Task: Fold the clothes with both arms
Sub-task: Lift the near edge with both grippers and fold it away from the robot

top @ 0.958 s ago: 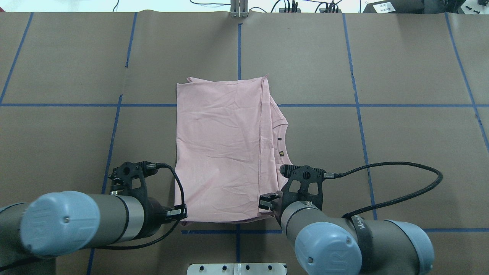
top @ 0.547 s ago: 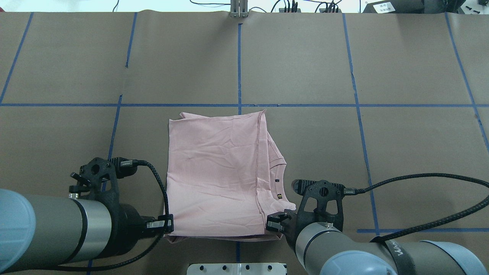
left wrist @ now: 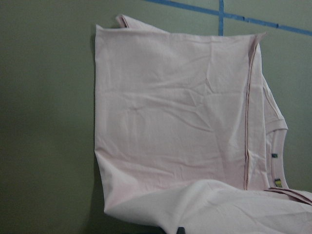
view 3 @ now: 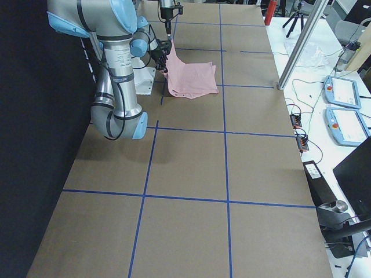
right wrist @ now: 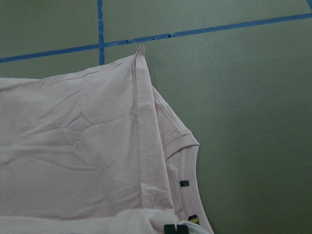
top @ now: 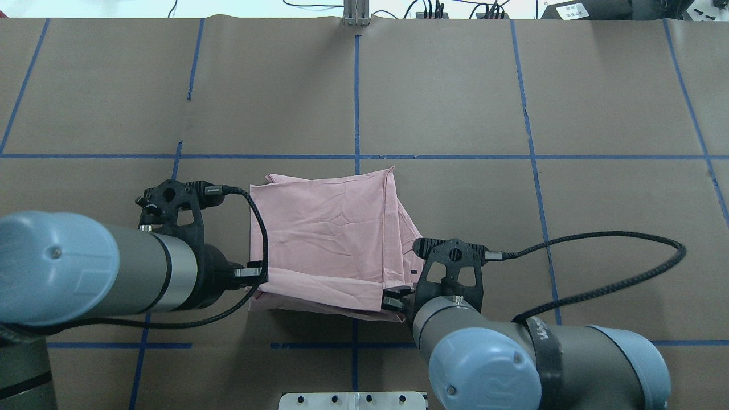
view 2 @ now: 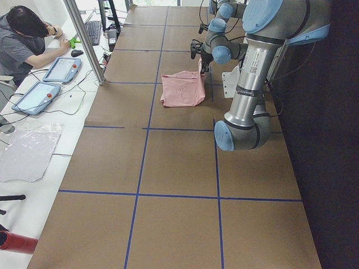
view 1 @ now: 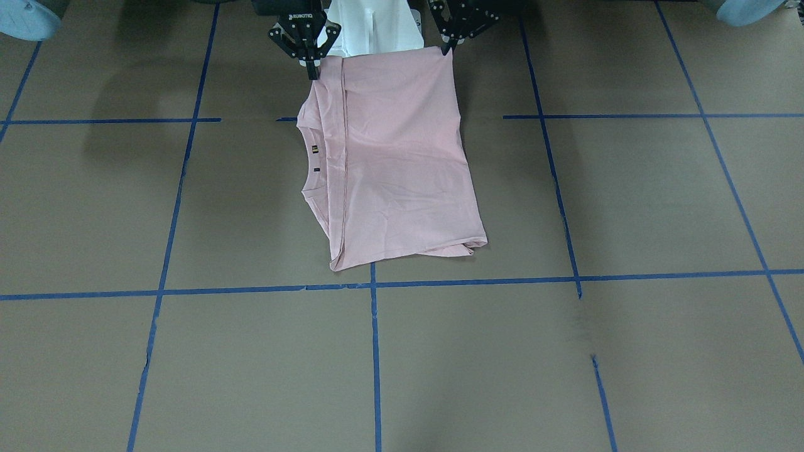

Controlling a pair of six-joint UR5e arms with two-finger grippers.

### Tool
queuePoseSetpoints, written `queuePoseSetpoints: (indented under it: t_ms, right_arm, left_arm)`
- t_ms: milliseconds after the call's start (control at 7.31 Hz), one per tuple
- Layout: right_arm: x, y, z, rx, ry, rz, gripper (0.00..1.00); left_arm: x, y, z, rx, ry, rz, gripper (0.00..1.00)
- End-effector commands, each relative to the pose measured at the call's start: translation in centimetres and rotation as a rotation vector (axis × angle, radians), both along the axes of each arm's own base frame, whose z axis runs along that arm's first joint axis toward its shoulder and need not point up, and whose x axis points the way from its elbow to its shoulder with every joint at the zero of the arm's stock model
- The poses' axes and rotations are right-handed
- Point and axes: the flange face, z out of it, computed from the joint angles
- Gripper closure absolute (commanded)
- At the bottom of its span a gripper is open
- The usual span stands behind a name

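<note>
The left fingers [top: 254, 273], black and slim, are pinched narrow on one corner of the T-shirt [top: 324, 239] at its edge nearest the robot. The right fingers [top: 392, 300] are pinched the same way on the other corner of that edge. Between the two grips the edge hangs clear of the tabletop [top: 455, 85] and sags a little in the middle, with a dark shadow under it. From there the cloth slopes down, and its far part lies flat. The T-shirt is pale pink, a soft thin fabric with fine creases, folded into a rough rectangle of several layers. It sits at the middle of the tabletop's robot-side edge, in front of the white pedestal base [view 1: 370, 25], its far edge just short of a crossing of blue tape [top: 356, 97]. A straight stitched hem runs near to far along the top layer on the robot's right. Beyond it the ribbed collar [right wrist: 187, 158] curves out, with a small black tag [right wrist: 184, 183] and a yellow-and-black tag [right wrist: 194, 219] on its band. Matt brown paper covers the tabletop, and the tape marks it into squares. The left arm [top: 114, 279] and right arm [top: 512, 364] are silver-grey tubes with light blue joint caps.
</note>
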Motion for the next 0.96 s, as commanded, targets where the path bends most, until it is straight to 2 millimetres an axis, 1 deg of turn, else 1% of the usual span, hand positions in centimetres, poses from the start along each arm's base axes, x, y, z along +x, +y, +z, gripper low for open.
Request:
queuePoseSetpoints:
  t_ms: [0,137,274,411,547,684,821]
  right_arm:
    - [-1.5,-6.7,-0.5,-0.002,0.021,0.05,1.0]
    - [-2.9,-10.3,0.6,-0.003,0.027,0.073,1.0]
    - [-4.7,-14.8,1.3,0.002,0.042,0.072,1.0]
    - [-7.7,-20.2,2.9,0.005,0.067,0.062,1.0]
    - [-10.9,-25.2,5.2,0.052,0.084,0.044,0.01]
    - [-11.5,-28.2,6.9,0.06,0.075,0.041,0.0]
    - [-10.3,-29.6,6.2,0.064,0.064,-0.008,0.0]
  left_arm:
    - [0.9,-4.9,1.3,0.03,-0.066,-0.042,1.0]
    - [1.5,-7.0,2.1,0.043,-0.074,-0.059,1.0]
    - [2.8,-10.1,4.1,0.052,-0.076,-0.089,1.0]
    - [4.8,-15.2,7.3,0.066,-0.094,-0.128,0.95]
    - [6.7,-20.8,11.2,0.146,-0.128,-0.117,0.01]
    - [5.3,-24.6,13.3,0.22,-0.14,-0.124,0.0]
    - [4.2,-25.3,13.2,0.235,-0.135,-0.084,0.0]
